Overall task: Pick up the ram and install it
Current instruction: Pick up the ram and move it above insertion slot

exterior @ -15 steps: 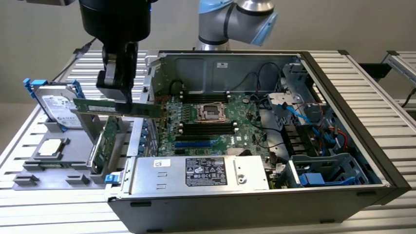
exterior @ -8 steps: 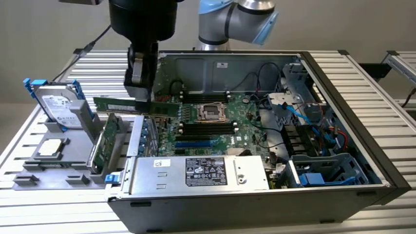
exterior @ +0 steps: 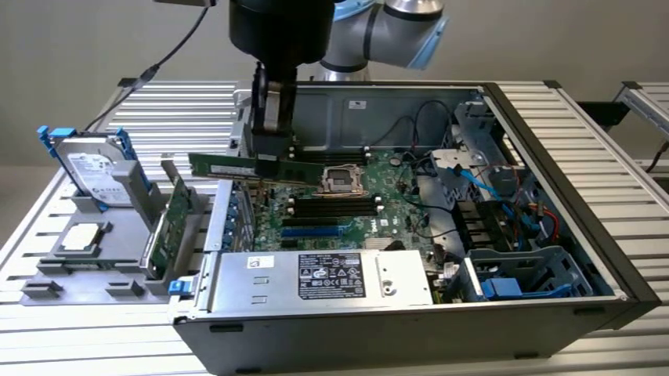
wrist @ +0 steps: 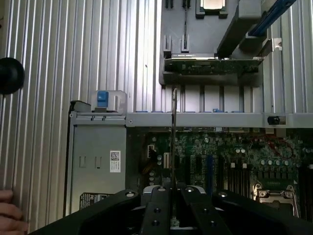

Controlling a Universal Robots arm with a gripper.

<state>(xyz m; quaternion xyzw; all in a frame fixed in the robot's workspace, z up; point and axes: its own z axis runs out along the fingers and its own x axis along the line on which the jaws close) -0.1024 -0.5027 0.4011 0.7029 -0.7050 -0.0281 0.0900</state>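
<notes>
The ram [exterior: 225, 166] is a long thin green stick held level in the air above the open computer case's left wall, over the motherboard [exterior: 345, 211]. My gripper [exterior: 269, 157] is shut on the ram near its middle, fingers pointing down. In the wrist view the ram [wrist: 174, 137] appears edge-on as a thin line running out from between the fingers [wrist: 159, 205]. The dark memory slots [exterior: 332, 205] lie below and toward the exterior view's right of the stick, beside the processor socket [exterior: 342, 178].
A grey holder [exterior: 78, 266] on the exterior view's left carries a silver hard drive [exterior: 94, 168], a green expansion card [exterior: 172, 223] and a processor chip [exterior: 84, 239]. The power supply [exterior: 334, 276] fills the left half of the case's front. A person's hand [wrist: 10, 213] rests on the slatted table.
</notes>
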